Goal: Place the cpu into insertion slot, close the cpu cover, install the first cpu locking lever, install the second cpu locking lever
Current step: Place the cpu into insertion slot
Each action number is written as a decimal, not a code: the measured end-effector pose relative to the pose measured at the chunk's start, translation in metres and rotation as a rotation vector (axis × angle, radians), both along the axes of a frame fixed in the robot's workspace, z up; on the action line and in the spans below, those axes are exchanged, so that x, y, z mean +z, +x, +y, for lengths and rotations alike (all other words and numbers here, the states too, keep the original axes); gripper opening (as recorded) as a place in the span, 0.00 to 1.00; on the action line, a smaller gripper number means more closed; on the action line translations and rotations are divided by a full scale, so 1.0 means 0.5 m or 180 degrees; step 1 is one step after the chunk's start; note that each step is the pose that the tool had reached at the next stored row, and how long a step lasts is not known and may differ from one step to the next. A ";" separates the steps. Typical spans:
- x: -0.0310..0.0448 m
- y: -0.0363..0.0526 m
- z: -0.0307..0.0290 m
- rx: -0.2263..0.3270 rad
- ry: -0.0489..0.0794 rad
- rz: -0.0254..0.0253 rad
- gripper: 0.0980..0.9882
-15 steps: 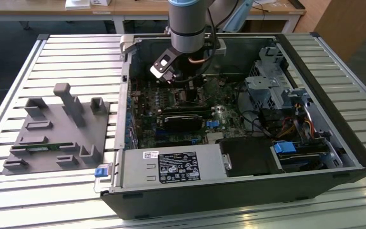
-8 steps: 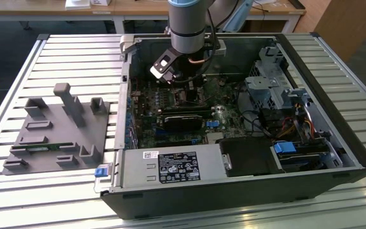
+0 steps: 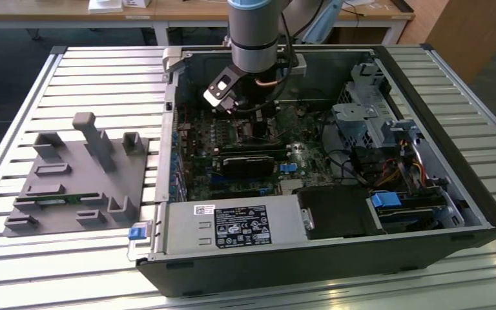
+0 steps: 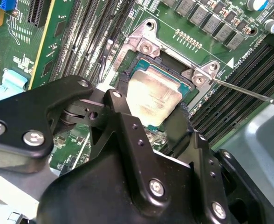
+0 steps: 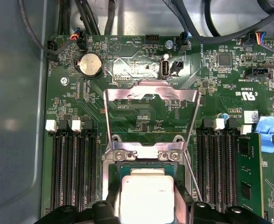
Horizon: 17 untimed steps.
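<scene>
The gripper (image 4: 153, 101) is down inside the open computer case (image 3: 442, 213), its black fingers (image 4: 122, 88) closed against two opposite edges of the cpu (image 4: 152, 93). The cpu is a flat square with a dull, brushed silver-grey lid; faint lettering is engraved on it, too small to make out. A thin green edge shows under the lid. It lies within the insertion slot (image 4: 176, 74), a dark square frame with a bright metal rim screwed to the green motherboard (image 5: 221, 93); I cannot tell whether it is fully seated.

On the far side of the slot, the cpu cover (image 5: 127, 92) is flipped up off the socket, a thin shiny steel frame with the board showing through its window. A slim wire locking lever (image 4: 249, 92) slants away beside the socket. Long black memory slots (image 5: 71, 172) with white end clips run on both sides, and a round silver coin battery (image 5: 90, 64) sits farther off. White print dots the board throughout.

Near the front of the case a grey metal power supply box (image 3: 230, 226) carries a black-and-white label. On the exterior view's left, a grey moulded fixture (image 3: 75, 181) rests on the ribbed aluminium table (image 3: 101, 77)
</scene>
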<state>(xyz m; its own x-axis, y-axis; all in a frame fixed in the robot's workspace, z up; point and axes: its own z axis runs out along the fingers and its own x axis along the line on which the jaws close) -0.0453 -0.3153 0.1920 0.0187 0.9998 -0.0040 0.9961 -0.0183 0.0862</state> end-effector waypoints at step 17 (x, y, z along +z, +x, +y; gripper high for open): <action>0.029 0.000 0.000 0.0000 -0.0001 0.0018 0.56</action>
